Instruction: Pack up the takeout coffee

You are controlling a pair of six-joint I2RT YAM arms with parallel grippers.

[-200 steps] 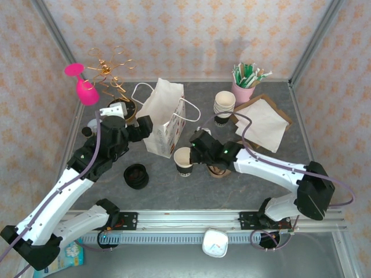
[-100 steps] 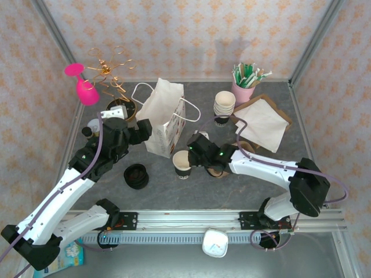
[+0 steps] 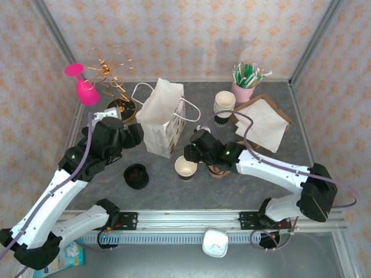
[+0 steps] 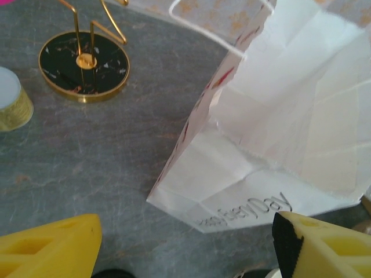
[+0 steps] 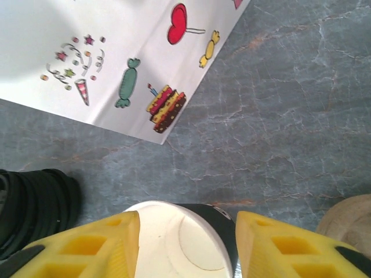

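Note:
The takeout coffee cup [image 3: 185,167] is a single dark paper cup with a cream inside and no lid on it. It stands upright on the grey table, just in front of the white paper bag [image 3: 164,119]. My right gripper [image 3: 191,160] hangs over the cup and is open. In the right wrist view its yellow fingers [image 5: 87,246] flank the cup [image 5: 174,246], with a gap on the right side. My left gripper [image 3: 132,135] is open beside the bag's left face. In the left wrist view the bag's bottom corner [image 4: 232,191] lies ahead of that gripper [image 4: 185,246].
A black stack of lids [image 3: 136,175] sits left of the cup. A stack of lidless cups [image 3: 224,105], a pink holder of stirrers [image 3: 244,87] and napkins [image 3: 264,123] are at the back right. A gold wire stand [image 3: 113,81] and pink glass [image 3: 84,88] are back left.
My right gripper has opened and let go of the cup, which now stands free on the table. My left gripper has drawn back left from the bag and narrowed slightly.

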